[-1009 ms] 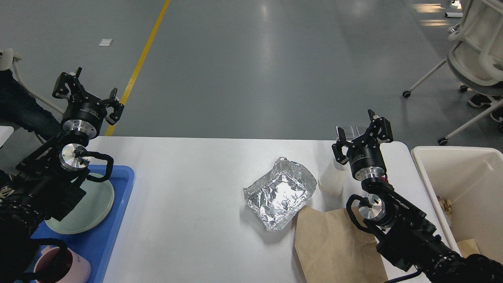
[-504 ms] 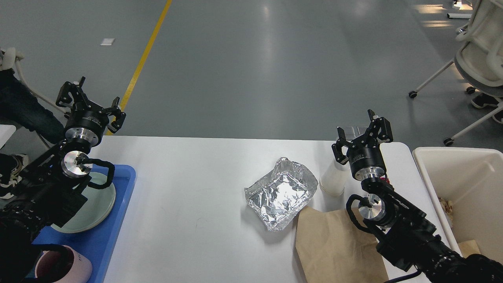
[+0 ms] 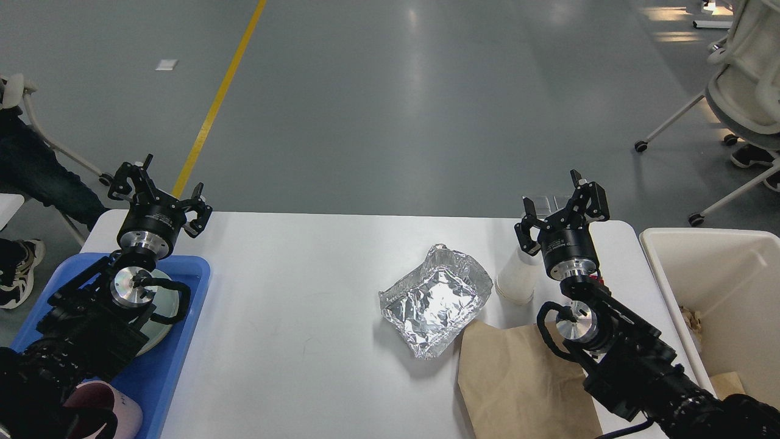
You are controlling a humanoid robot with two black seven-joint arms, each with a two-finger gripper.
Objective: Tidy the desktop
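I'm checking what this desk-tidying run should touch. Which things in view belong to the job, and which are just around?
Belongs to the job:
desktop
foil tray
plastic cup
brown paper bag
cream bin
blue tray
left gripper, right gripper, both open and empty

Just around:
office chair
yellow floor line
seated person's leg

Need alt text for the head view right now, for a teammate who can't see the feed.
A white rectangular desktop holds a crumpled silver foil tray, a translucent plastic cup and a flat brown paper bag. Both black grippers, left and right, hover open and empty. A blue plastic tray sits left, a cream bin right.
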